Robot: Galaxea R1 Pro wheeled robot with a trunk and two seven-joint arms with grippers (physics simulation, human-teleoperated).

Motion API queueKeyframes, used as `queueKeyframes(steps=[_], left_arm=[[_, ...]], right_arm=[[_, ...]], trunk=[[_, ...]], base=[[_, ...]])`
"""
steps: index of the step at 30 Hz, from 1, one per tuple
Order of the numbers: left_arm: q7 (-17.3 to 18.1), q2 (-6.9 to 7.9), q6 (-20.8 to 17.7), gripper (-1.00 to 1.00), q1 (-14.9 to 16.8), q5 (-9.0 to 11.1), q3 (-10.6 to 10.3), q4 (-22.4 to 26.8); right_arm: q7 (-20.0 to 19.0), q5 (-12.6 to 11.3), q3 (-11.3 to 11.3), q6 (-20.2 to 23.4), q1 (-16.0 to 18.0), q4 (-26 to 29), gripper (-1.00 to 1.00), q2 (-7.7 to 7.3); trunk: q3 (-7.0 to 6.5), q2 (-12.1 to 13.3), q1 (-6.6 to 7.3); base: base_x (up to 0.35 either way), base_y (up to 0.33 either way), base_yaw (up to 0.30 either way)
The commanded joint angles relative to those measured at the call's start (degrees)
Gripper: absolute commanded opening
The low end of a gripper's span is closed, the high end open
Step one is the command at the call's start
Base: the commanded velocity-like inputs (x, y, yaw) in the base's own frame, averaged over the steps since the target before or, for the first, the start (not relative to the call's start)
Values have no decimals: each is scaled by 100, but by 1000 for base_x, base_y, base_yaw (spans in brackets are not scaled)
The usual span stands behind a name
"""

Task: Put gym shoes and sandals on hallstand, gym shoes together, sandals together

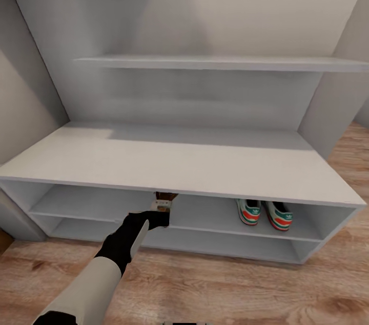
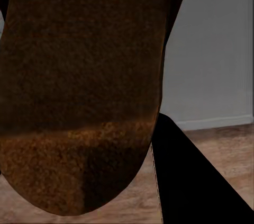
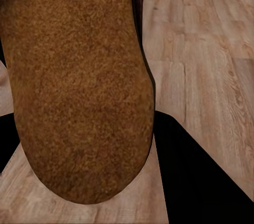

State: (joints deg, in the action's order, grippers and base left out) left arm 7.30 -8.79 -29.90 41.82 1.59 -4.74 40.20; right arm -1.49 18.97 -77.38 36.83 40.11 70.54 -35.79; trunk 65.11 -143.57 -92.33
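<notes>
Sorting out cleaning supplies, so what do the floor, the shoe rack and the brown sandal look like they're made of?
Floor: wood planks, visible grain, faint sheen. Shoe rack: smooth matte pale grey board, probably painted. Sandal: brown, grainy nap, possibly suede or leather.

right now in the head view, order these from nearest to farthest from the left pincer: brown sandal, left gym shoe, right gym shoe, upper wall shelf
1. Brown leather sandal, at the left pincer under the rack top.
2. Left cream, green-striped gym shoe, middle shelf, to the right.
3. Right gym shoe, beside it, further right.
4. Pale grey upper wall shelf, high behind.
</notes>
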Motion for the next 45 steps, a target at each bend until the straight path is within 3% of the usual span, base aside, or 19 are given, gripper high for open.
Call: queueKeyframes(steps=[1, 17, 24, 45], left_arm=[[17, 0, -34, -100, 2, 11, 0, 9], [17, 0, -34, -100, 2, 8, 0, 14], [17, 0, -34, -100, 2, 16, 0, 14], [19, 0, -25, -100, 2, 29, 0, 14]], right_arm=[[-10, 10, -3, 26, 6, 3, -100, -1], [-10, 10, 3, 25, 6, 3, -100, 1], [-14, 10, 2, 26, 6, 3, -100, 2], [-13, 10, 3, 26, 6, 3, -100, 2]], trunk=[[5, -2, -1], [5, -2, -1], [160, -11, -19], [160, -11, -19]], base=[[227, -157, 0], [40, -26, 0], [0, 0, 0], [20, 0, 0]])
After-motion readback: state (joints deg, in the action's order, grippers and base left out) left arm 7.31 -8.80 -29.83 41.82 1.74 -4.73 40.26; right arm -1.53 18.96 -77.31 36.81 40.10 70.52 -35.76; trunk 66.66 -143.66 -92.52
